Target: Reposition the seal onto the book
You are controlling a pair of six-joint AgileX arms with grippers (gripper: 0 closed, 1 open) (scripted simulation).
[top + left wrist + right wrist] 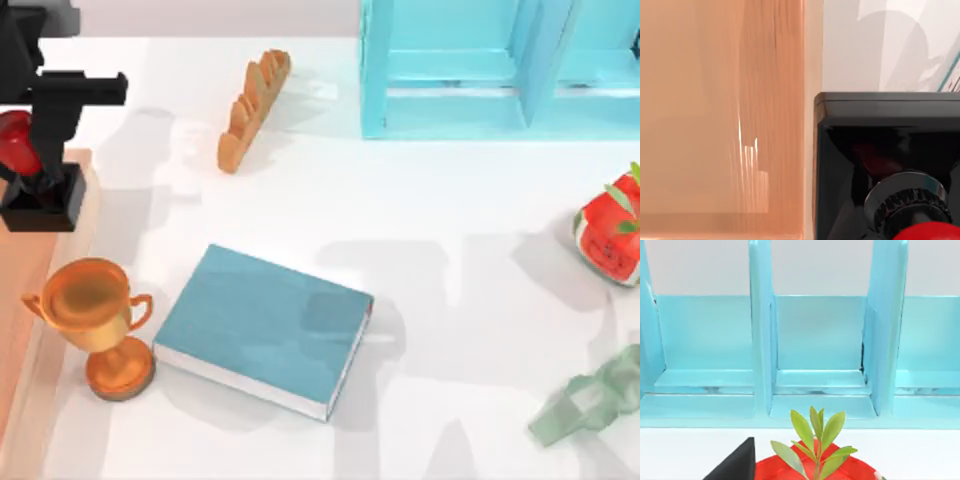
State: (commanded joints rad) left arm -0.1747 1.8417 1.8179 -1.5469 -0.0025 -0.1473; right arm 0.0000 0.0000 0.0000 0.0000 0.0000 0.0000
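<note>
Teal-blue and closed, the book (262, 328) lies flat on the white surface (440, 200), and everything else is placed from it here. Well to its upper left, at the surface's left edge, the seal (40, 190) is held in the air over the edge of an orange-brown board (30, 270), its black base (880, 115) clear of the wood and its red knob (15, 140) partly hidden. The left gripper (45, 150) hangs right over the seal; its fingers are set about the knob, and they grip it. Just left of the book stands an orange trophy cup (98, 320), close to its corner. A loaf of bread (252, 108) lies beyond the book, a light-blue shelf unit (500, 70) farther to the upper right. Far right of the book sits a red pot with green leaves (612, 235). The right gripper is parked near it, facing the shelf; a black tip (735, 465) shows.
</note>
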